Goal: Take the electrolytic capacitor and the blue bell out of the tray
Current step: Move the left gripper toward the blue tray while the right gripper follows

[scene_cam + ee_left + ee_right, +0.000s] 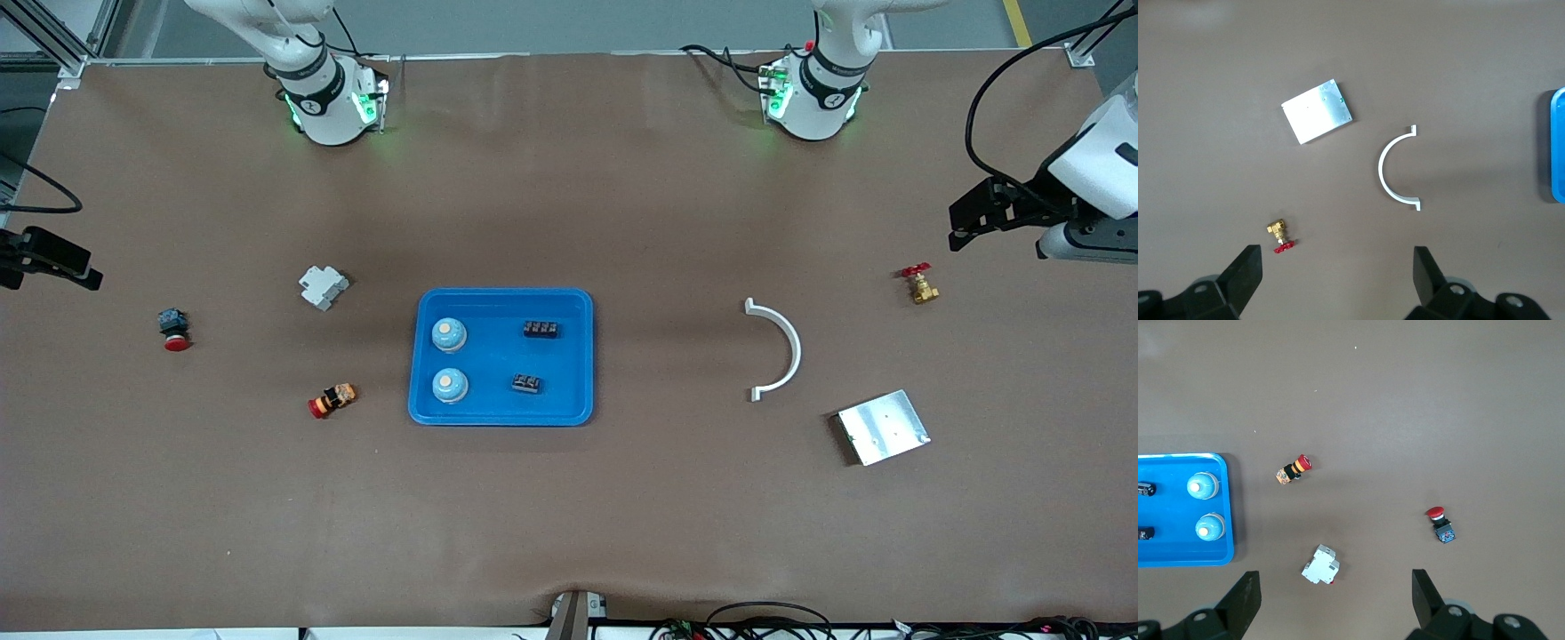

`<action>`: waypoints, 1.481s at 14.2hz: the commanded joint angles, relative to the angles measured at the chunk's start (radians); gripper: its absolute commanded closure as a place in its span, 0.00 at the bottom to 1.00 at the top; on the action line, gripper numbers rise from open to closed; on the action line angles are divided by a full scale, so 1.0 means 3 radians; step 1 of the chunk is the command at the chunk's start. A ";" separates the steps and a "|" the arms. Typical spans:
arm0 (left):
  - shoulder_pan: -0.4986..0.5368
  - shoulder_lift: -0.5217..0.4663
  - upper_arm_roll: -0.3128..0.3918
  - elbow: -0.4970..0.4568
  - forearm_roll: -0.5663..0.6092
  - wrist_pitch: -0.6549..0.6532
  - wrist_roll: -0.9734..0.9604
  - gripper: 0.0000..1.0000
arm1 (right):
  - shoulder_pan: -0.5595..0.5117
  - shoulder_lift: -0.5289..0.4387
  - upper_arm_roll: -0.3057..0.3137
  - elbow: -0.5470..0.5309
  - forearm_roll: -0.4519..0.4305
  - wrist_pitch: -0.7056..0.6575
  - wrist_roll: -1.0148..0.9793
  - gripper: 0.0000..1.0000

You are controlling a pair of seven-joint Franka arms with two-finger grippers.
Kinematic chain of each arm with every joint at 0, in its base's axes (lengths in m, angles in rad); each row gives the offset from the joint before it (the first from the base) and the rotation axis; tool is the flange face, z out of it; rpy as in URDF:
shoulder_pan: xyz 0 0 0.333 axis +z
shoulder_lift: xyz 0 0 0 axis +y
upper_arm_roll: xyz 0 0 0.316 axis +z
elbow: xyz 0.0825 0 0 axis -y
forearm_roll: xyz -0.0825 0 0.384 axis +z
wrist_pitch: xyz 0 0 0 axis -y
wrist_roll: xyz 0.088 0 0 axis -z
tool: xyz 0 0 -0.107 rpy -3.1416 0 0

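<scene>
The right gripper [1331,593] hangs high over the right arm's end of the brown table [569,516], jaws spread wide and empty, apparently waiting. Below it lie a red mushroom-head push button on a dark block [174,330], a white plastic circuit breaker [323,286] and a red-capped switch with an orange body [332,400].

At the table's middle sits the bright blue rectangular plastic tray [500,414]. Along its edge toward the right arm stand two pale blue domed bells with cream tops, one farther from the front camera [449,333], one nearer [449,384]. Toward the opposite edge lie two small black electrolytic capacitors [540,330] [527,384]. Nothing has been removed yet, I judge.

Next come a white half-ring plastic clamp [781,348], a silver metal plate [883,427] and a brass valve with a red handle [921,285]. The left gripper [1338,273] hovers over these, jaws equally wide, holding nothing, probably parked clear for an unobstructed start.
</scene>
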 commanded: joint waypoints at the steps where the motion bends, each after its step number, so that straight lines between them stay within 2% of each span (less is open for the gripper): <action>1: -0.0007 0.0013 -0.0021 0.0022 0.0024 0.0015 -0.0003 0.00 | 0.0009 -0.0021 -0.0008 0.0021 0.0038 -0.0036 0.0055 0.00; 8: -0.0043 0.0028 -0.0108 0.0007 -0.0001 0.0031 -0.0018 0.00 | 0.0009 -0.0021 -0.0002 0.0021 0.0038 -0.0025 0.0055 0.00; 10: -0.0063 0.0053 -0.0118 -0.0014 -0.0011 0.0026 -0.0343 0.00 | 0.0009 -0.0021 -0.0002 0.0021 0.0038 -0.0036 0.0050 0.00; 14: -0.0324 0.0201 -0.0175 -0.0009 -0.0011 0.0026 -0.1025 0.00 | 0.0004 -0.0016 -0.0002 0.0021 0.0044 -0.0041 0.0050 0.00; 17: -0.0487 0.0268 -0.0195 -0.0029 -0.0138 0.0026 -0.1908 0.00 | -0.0001 -0.0016 -0.0002 0.0016 0.0043 -0.0036 0.0035 0.00; 18: -0.0478 0.0273 -0.0195 -0.0034 -0.0296 0.0041 -0.1996 0.00 | 0.0009 -0.0011 -0.0002 0.0021 0.0044 -0.0025 0.0030 0.00; 21: -0.0538 0.0304 -0.0200 -0.0044 -0.0349 0.0128 -0.2129 0.00 | 0.0172 0.0050 -0.0002 -0.0015 0.0033 -0.0041 0.0055 0.00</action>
